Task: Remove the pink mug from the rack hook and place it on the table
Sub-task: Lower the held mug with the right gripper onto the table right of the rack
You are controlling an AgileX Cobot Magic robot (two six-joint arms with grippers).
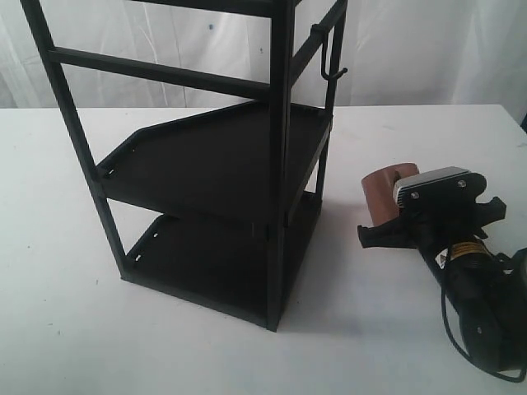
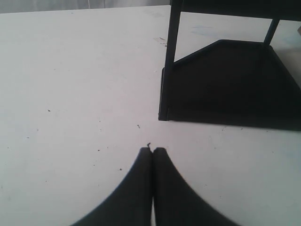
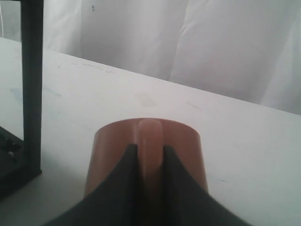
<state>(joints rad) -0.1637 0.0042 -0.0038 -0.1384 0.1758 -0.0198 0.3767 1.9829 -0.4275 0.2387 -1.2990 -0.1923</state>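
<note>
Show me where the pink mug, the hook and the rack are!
pink mug (image 1: 381,196): exterior view, on its curved side.
rack hook (image 1: 341,72): exterior view, on its knobbed tip.
rack (image 1: 214,156): exterior view, on its upper shelf.

No legible text anywhere

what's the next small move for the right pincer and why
Probably ease the pink mug straight down onto the table. The rack hook hangs empty, the right pincer clamps the mug's handle, and whether the mug touches the table is hidden.
</note>
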